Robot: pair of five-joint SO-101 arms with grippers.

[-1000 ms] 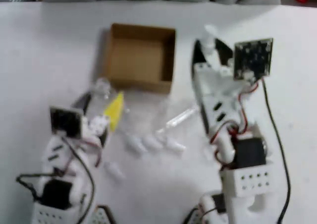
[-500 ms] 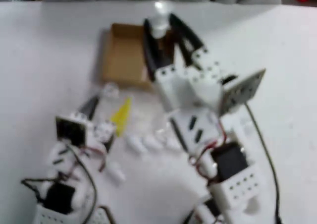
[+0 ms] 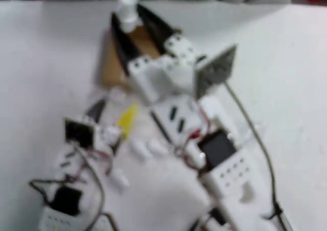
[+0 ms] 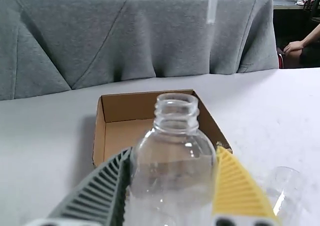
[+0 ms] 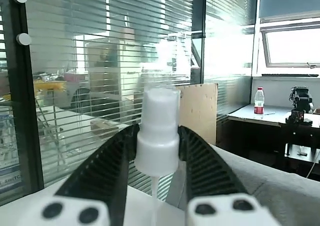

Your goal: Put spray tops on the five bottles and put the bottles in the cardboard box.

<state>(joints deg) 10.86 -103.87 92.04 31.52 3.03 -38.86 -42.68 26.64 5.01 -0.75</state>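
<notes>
cardboard box [image 3: 108, 67]: one, open-topped, upper left of centre in the high view, partly under the right arm.

bottles: two can be made out. one clear bottle [image 4: 172, 136], upright with a bare open neck, stands in front of the box in the left wrist view. a second clear bottle [image 4: 286, 188] lies at the lower right of that frame.

spray tops: one white spray top [image 5: 157, 136] is held. at least three loose white tops [image 3: 146, 148] lie blurred on the white table [image 3: 286, 62] at lower centre of the high view; the exact number is unclear.

right gripper [image 3: 127, 17]: arm stretched diagonally from lower right to upper left of the high view, with its black fingers over the far edge of the box. the claw is clamped on the spray top's collar, nozzle end up.

left gripper [image 4: 172, 161]: arm at the lower left of the high view, pointing toward the box. its grey finger [image 4: 102, 193] and yellow finger [image 4: 235, 188] are closed against the sides of the upright bottle.

view notes: the right wrist view shows the top's thin dip tube [image 5: 154, 193] hanging below the collar. the left wrist view shows the tube's lower end at upper right of the frame, above and apart from the bottle's neck, and the bare brown inside of the box. the high view shows both arms at once.
</notes>
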